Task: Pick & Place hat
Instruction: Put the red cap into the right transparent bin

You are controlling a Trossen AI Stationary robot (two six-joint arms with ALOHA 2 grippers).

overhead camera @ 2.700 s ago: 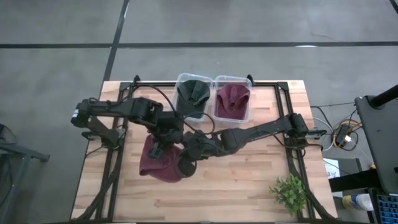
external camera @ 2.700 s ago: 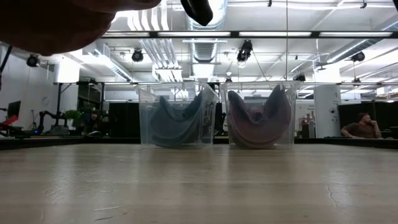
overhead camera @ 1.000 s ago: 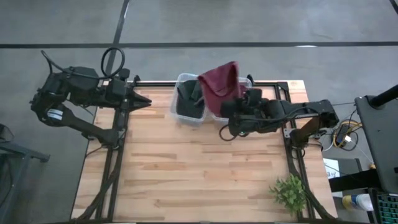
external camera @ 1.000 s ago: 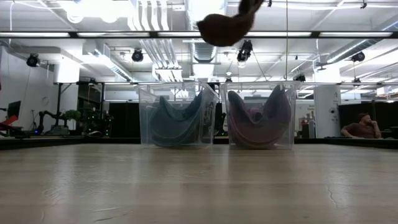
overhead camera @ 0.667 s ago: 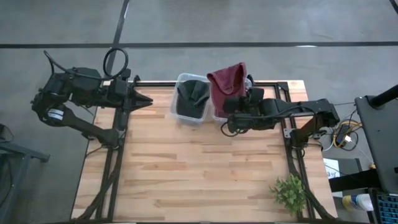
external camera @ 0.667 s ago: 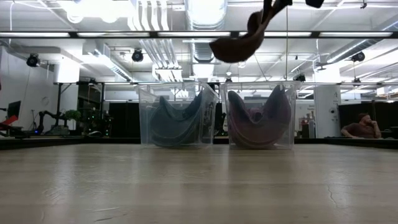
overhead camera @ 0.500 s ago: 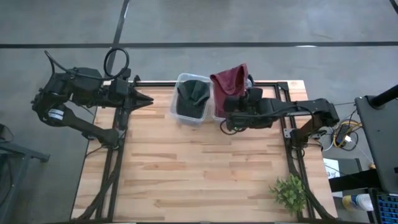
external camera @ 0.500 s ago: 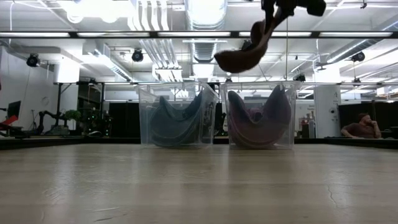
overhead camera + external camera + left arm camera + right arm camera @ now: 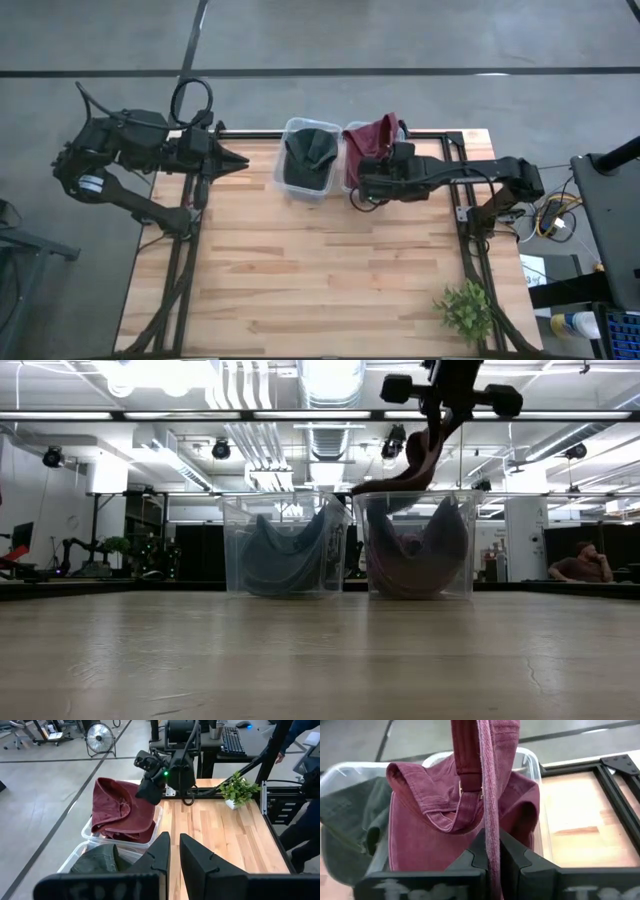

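right fingers (image 9: 491, 851) pinching maroon hat (image 9: 371, 137), seemingly over bin (image 9: 349, 130)

A maroon hat (image 9: 405, 472) hangs from the right gripper (image 9: 447, 410) over the right-hand bin (image 9: 418, 546).

The high camera is looking straight down on the whole light wooden slatted table (image 9: 330, 250) and both arms. The low camera is sitting at table-top level, facing across to the two clear plastic bins (image 9: 345, 545) at the far edge. The left wrist camera is looking from afar across those bins; the right wrist camera is hovering close above them
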